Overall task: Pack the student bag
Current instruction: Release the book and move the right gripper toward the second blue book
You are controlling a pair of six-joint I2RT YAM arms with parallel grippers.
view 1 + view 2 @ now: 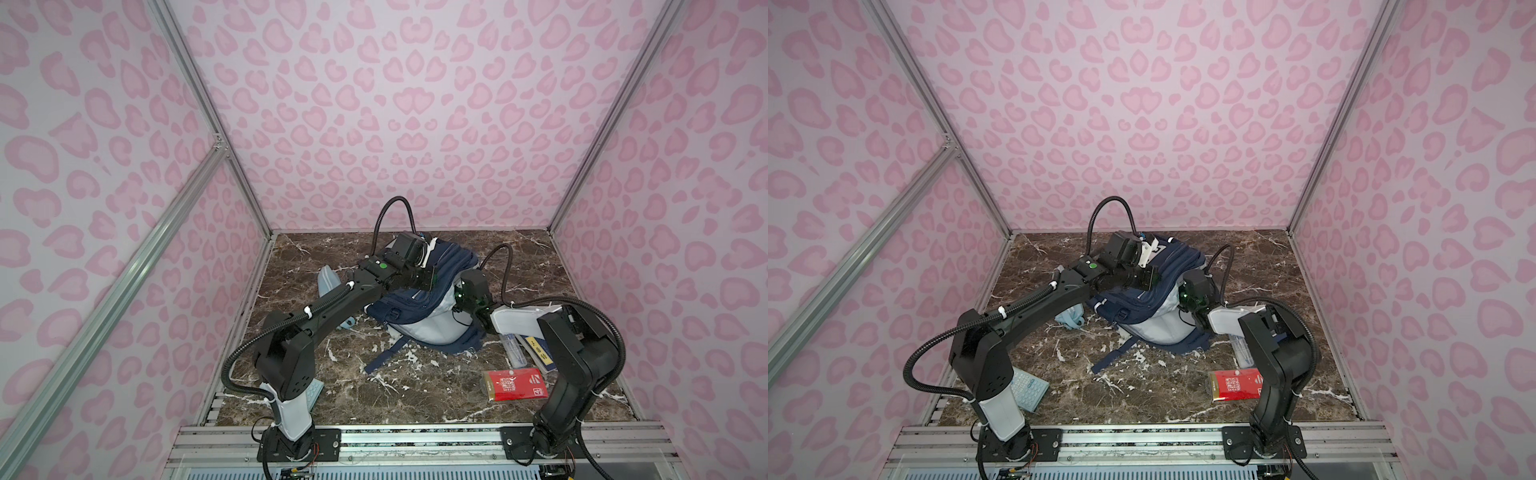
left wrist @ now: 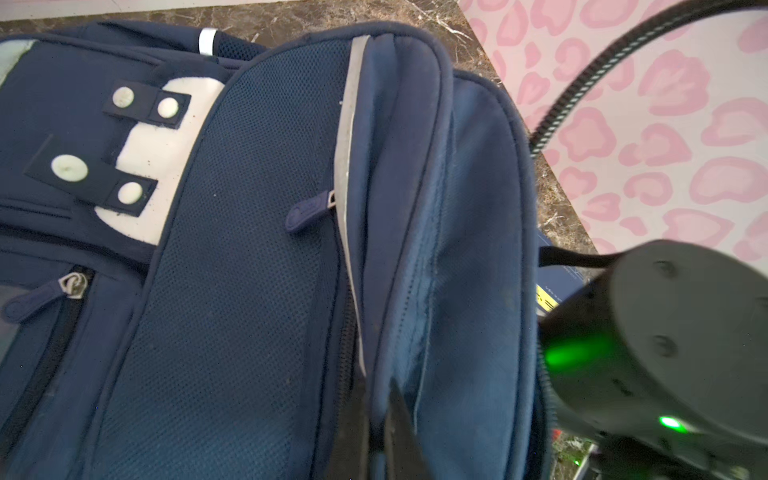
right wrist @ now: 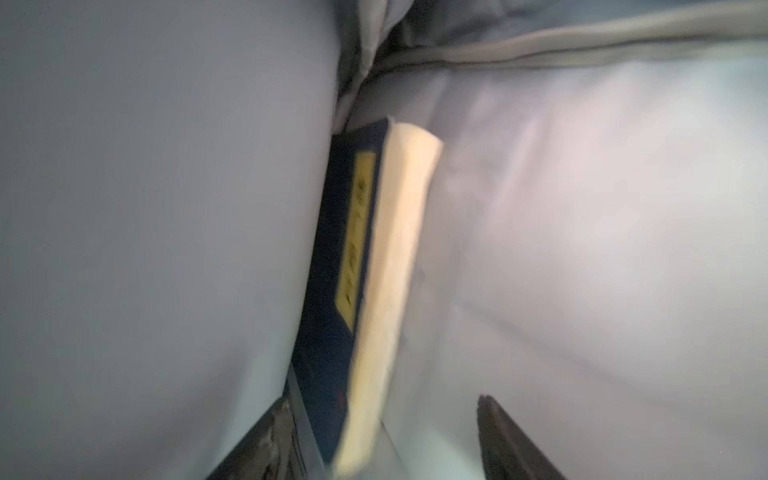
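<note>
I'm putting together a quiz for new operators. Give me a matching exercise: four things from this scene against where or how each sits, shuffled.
Things:
1 red packet
2 calculator
3 light-blue pouch
4 left hand

States:
A shut on fabric of the student bag
B by the base of the left arm
C by the base of the right arm
D beside the bag, under the left arm

Pairs: 1-C, 2-B, 3-D, 4-A
</note>
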